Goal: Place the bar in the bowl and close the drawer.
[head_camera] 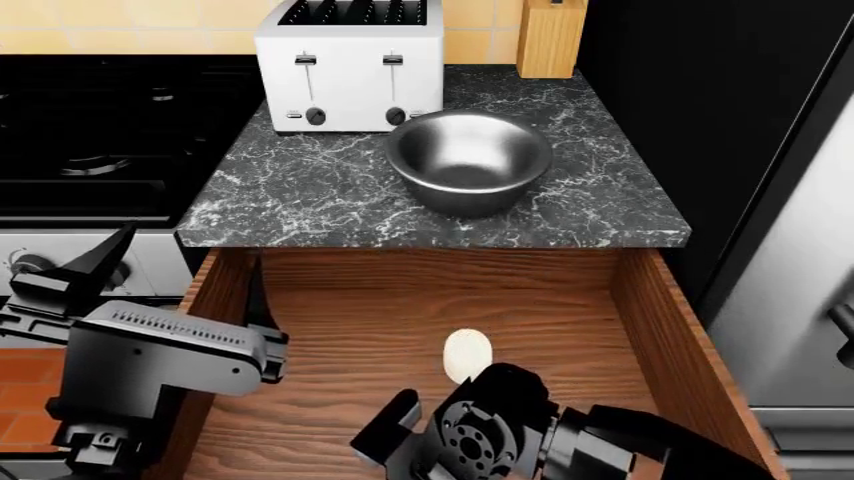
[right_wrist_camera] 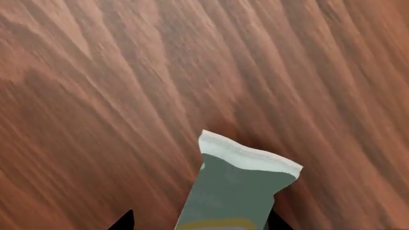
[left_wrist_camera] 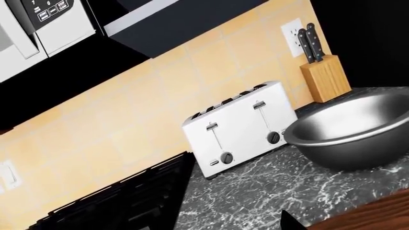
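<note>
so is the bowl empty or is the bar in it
Empty. The bowl shows only bare steel inside; the bar lies in the open drawer.

Bowl [head_camera: 469, 160] is showing brushed steel, shiny, smooth. Drawer [head_camera: 641, 300] is showing reddish wood grain, matt. Bar [right_wrist_camera: 235, 189] wrapper is looking like smooth film with a crimped white end. Countertop [head_camera: 320, 190] is reading as polished dark marble, white veining. Toaster [head_camera: 350, 60] is looking glossy white; knife block [left_wrist_camera: 326, 77] is showing pale wood.

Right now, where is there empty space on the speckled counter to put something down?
Bare dark marble counter lies left of the shiny steel bowl, in front of the white toaster. A narrower strip runs right of the bowl. The back edge is crowded by the toaster and wooden knife block.
</note>
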Controlling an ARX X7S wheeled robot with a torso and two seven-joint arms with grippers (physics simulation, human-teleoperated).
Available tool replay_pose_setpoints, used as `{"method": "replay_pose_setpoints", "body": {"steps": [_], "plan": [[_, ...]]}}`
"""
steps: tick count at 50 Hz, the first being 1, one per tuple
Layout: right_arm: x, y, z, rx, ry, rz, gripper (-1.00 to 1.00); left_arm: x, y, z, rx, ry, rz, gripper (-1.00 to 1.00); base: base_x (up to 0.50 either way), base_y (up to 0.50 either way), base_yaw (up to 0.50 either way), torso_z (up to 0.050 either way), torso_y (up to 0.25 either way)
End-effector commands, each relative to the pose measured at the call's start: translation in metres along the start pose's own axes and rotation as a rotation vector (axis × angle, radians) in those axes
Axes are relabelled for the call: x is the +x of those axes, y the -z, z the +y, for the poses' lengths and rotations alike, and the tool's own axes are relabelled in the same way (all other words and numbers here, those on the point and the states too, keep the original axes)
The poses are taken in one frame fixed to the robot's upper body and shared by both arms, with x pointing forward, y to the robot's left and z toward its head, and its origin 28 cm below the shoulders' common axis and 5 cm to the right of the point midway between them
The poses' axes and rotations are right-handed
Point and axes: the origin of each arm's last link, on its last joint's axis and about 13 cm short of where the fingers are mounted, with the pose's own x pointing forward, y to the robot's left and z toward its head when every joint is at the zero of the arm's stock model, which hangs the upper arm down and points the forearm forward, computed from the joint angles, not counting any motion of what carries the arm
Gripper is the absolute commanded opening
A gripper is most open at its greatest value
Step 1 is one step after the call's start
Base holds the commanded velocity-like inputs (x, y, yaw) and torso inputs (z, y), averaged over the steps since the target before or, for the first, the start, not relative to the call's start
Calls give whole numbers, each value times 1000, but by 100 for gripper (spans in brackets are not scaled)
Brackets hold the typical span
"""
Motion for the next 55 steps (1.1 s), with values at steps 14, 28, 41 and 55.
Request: {"method": "replay_pose_setpoints", "body": {"steps": [14,28,41,55], "plan": [[2,1,-1,-1,14,5,-100,-1,2,0,1,-3,3,100,0,0,0,0,0],[1,1,-1,-6,24,8,-100,0,2,-1,1,-3,3,100,0,0,0,0,0],[-22,-7,-5,-49,60,-29,-100,1,2,-1,0,0,4,100,0,0,0,0,0],[-51,-6,-1,-64,78,-80,-100,1,0,0,3,1,2,100,0,0,0,0,0]]}}
